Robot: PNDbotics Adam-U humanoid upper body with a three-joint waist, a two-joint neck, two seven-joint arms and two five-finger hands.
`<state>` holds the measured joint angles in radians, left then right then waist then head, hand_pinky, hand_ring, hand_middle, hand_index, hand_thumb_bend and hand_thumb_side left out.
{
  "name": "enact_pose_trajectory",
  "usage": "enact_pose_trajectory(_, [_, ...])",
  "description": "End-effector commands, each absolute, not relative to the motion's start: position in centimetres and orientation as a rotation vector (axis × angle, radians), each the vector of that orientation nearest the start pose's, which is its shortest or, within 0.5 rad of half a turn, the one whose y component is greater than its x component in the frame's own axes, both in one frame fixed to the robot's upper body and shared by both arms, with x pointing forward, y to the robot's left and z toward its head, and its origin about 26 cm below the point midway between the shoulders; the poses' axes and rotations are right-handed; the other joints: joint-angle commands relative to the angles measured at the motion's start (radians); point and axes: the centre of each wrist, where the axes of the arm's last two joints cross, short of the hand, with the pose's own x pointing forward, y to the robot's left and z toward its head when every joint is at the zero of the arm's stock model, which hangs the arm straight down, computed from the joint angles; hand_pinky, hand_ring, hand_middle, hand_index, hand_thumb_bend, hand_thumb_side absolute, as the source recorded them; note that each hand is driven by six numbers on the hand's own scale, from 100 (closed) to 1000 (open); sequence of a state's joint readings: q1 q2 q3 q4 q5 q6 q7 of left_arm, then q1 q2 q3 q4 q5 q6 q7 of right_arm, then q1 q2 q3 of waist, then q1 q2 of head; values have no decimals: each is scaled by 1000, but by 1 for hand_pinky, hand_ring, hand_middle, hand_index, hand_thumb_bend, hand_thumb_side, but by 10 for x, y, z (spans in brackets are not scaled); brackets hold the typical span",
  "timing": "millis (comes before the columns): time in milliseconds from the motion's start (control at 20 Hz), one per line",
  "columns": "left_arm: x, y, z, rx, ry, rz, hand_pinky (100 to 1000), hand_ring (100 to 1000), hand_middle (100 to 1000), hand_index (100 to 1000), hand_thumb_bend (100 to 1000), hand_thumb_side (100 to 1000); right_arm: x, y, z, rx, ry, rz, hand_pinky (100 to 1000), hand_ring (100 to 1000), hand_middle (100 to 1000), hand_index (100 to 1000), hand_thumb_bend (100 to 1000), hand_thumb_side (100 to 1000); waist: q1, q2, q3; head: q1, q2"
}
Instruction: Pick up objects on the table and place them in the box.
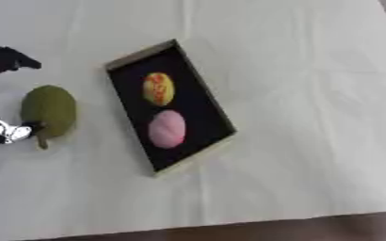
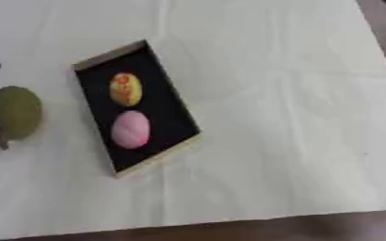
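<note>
Box sits mid-frame, tilted, with a pink object and a yellow-red one inside. At left edge, the left hand spreads either side of a green pear-shaped object on the table, lower fingertip touching it.

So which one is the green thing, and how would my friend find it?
Start at the black box on the white table. Look to its left, outside it, where the left hand reaches in. The green thing is olive, pear-shaped with a stem, unlike the yellow and pink ones inside.
</note>
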<state>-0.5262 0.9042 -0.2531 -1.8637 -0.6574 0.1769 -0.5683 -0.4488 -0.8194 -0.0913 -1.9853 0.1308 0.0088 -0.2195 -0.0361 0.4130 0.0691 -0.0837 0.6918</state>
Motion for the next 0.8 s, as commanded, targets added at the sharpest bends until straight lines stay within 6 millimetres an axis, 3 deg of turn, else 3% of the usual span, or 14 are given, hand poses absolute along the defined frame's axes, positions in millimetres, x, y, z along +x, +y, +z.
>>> enact_pose_trajectory(50, [327, 292, 270, 1063, -1315, -1633, 813, 823, 820, 916, 366, 321, 287, -325, 322, 1249, 3276, -775, 887, 734, 674, 812, 100, 348, 1, -18, -1, 2, -10])
enact_pose_trajectory(150, [329, 292, 268, 1060, -1291, -1646, 793, 803, 800, 898, 335, 267, 287, -325, 321, 1247, 3280, -770, 887, 733, 673, 812, 100, 354, 2, -17, -1, 3, -9])
enact_pose_trajectory(450, [333, 290, 267, 1082, -1246, -1690, 750, 754, 750, 855, 307, 247, 287, -325, 320, 1243, 3291, -764, 887, 732, 672, 812, 100, 358, 2, -17, -2, 3, -10])
enact_pose_trajectory(650, [333, 288, 268, 1126, -1251, -1713, 691, 679, 682, 806, 283, 199, 287, -325, 319, 1239, 3301, -757, 887, 731, 671, 811, 100, 364, 3, -18, -3, 4, -10])
enact_pose_trajectory(800, [333, 287, 268, 1150, -1256, -1723, 618, 593, 587, 757, 201, 166, 287, -325, 318, 1234, 3307, -755, 888, 730, 670, 811, 100, 369, 5, -18, -3, 3, -10])
